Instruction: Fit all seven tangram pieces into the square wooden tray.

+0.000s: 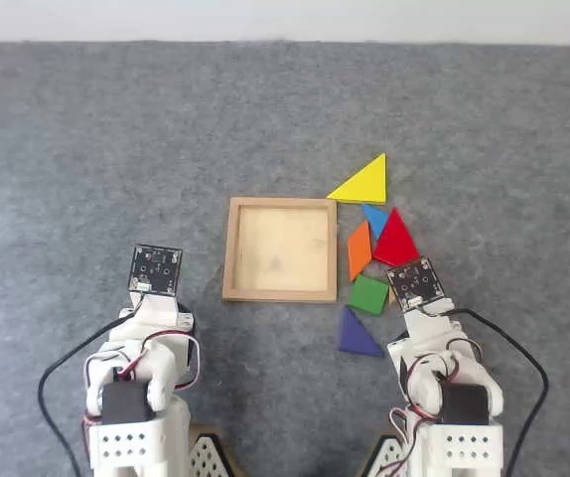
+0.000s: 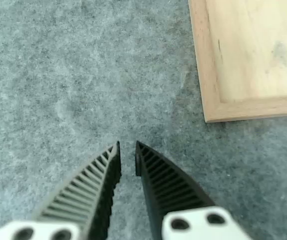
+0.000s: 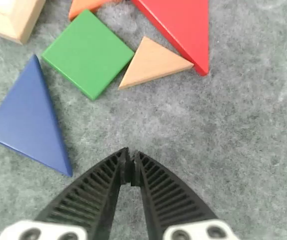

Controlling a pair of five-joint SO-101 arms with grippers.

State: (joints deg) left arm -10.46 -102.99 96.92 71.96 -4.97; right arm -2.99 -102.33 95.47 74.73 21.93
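Note:
The square wooden tray lies mid-table with nothing in it. To its right are a yellow triangle, a light blue triangle, a red triangle, an orange parallelogram, a green square and a dark blue triangle. A small tan triangle rests against the red triangle beside the green square. My right gripper is shut and holds nothing, just short of these pieces. My left gripper hovers over carpet near the tray's corner, fingers almost together, nothing between them.
Grey carpet covers the whole table. Wide bare carpet lies left of and beyond the tray. Both arm bases stand at the near edge, the left arm and the right arm, with black cables looping beside them.

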